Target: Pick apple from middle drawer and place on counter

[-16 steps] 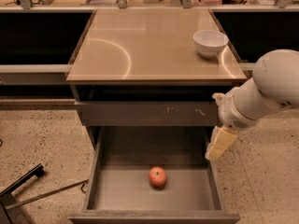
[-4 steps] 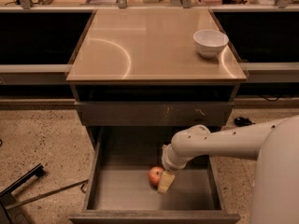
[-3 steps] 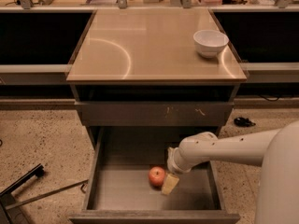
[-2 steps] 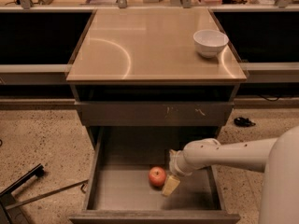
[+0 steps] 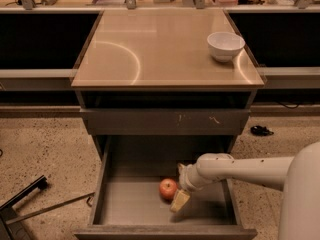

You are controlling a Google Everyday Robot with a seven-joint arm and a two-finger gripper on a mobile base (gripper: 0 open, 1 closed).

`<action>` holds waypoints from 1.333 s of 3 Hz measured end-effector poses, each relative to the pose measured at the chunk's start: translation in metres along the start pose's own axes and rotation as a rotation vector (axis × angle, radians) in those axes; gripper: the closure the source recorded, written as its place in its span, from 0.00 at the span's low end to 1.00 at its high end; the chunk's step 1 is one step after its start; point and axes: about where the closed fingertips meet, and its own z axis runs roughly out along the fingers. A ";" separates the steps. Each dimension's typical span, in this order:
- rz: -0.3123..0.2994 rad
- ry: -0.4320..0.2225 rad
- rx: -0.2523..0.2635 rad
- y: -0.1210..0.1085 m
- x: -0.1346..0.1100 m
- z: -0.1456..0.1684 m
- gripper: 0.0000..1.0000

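Smooth white tubular arm, tan pincer inside middle drawer

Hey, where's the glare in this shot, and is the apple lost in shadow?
In the camera view, curved reflections streak the glossy counter left of the white bowl; the apple shows clearly inside the dimmer middle drawer, the gripper just beside it.

Setting: kitchen-style test room. Evidence: glossy tan counter at 12 o'clock, white bowl on it at 1 o'clock; grey cabinet with open middle drawer at 6 o'clock, gripper inside beside the apple; speckled floor at 9 o'clock.
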 end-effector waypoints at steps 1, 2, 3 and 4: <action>0.000 -0.006 -0.024 0.004 -0.001 0.010 0.00; -0.013 -0.010 -0.053 0.008 -0.006 0.020 0.00; -0.023 -0.014 -0.068 0.009 -0.010 0.026 0.00; -0.096 -0.022 -0.104 0.006 -0.040 0.041 0.00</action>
